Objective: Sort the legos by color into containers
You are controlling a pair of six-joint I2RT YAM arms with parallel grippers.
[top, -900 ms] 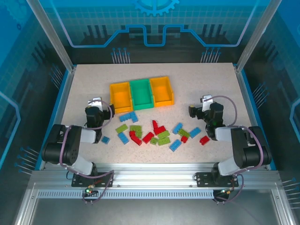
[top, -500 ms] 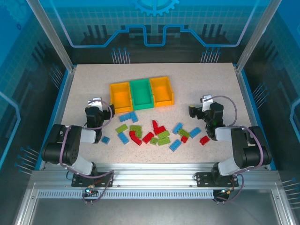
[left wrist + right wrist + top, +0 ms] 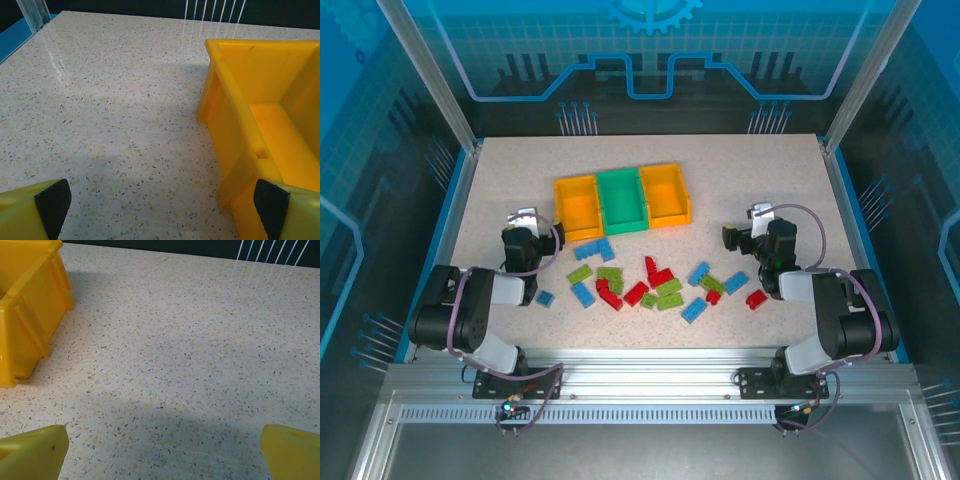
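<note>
Top external: nothing sorted yet, all legos (image 3: pixel 636 293) lie loose on the worktop (image 3: pixel 740 170) just short of the empty bins (image 3: pixel 620 205). My left end effector (image 3: pixel 525 218) and right end effector (image 3: pixel 757 214) both gape wide, empty.

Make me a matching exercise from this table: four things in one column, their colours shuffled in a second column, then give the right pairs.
Things:
1. middle bin
2. left bin
3. leftmost loose brick
4. rightmost loose brick

Colours:
A. red
B. green
C. blue
D. orange-yellow

Pairs: 1-B, 2-D, 3-C, 4-A.
</note>
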